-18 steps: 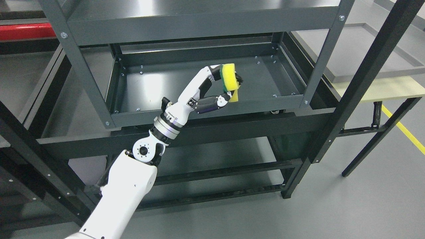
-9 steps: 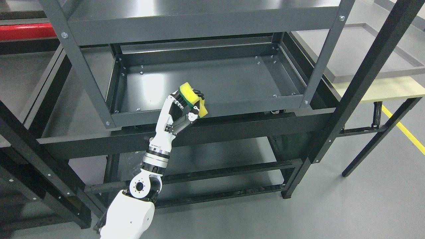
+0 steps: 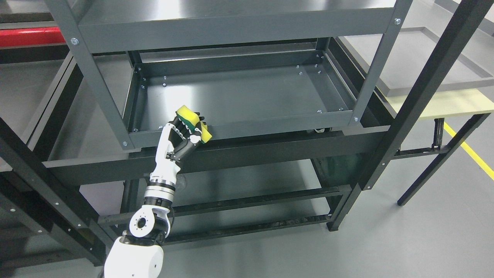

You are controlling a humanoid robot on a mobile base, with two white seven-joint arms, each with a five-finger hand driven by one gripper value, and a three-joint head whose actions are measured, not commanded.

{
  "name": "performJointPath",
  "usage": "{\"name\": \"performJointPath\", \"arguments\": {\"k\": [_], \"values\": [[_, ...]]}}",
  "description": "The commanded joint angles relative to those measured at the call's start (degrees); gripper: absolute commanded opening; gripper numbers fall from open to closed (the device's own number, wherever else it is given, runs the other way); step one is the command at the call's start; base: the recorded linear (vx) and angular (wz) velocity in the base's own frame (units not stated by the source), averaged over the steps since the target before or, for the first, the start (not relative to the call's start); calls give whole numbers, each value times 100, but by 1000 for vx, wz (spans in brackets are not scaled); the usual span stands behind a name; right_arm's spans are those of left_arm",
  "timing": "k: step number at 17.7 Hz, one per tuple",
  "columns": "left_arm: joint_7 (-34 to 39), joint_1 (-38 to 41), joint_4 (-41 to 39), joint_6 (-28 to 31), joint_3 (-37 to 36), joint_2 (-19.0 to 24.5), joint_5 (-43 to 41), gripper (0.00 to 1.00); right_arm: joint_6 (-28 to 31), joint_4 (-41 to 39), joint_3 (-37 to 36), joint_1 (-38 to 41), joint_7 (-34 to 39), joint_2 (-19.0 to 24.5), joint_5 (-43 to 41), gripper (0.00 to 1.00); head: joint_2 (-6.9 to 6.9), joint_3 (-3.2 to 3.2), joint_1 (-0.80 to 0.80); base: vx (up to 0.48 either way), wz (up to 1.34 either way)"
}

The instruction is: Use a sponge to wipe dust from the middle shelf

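My left hand (image 3: 188, 130) holds a yellow sponge (image 3: 188, 117) with a green scouring layer, fingers curled around it. The hand sits at the front lip of the dark grey middle shelf (image 3: 247, 96), near its left front corner, with the sponge just above the front rim. The white left arm rises from the bottom left of the picture. The shelf tray is a shallow rectangular pan with raised edges and nothing lying in it. My right arm is out of view.
The top shelf (image 3: 231, 19) overhangs the tray. Upright posts stand at the front left (image 3: 96, 88) and front right (image 3: 376, 65). A black diagonal frame bar (image 3: 424, 81) crosses at the right. A low table (image 3: 436, 104) stands further right.
My left hand has drawn back with the sponge, from over the tray's middle right to the front rim near the left corner. The arm has retracted and lowered.
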Motion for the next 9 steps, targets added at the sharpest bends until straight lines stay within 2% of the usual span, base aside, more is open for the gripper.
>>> {"name": "performJointPath", "arguments": {"k": [1, 5, 9], "values": [[4, 131, -1358, 279, 1091, 82, -571, 9, 414, -100, 0, -2, 3, -100, -1, 100, 0, 0, 0, 0, 0], [-13, 349, -1725, 620, 1283, 82, -1038, 9, 414, -100, 0, 7, 3, -100, -1, 100, 0, 0, 0, 0, 0], [-22, 745, -2166, 894, 1399, 82, -1135, 8, 414, -100, 0, -2, 3, -100, -1, 100, 0, 0, 0, 0, 0]]}}
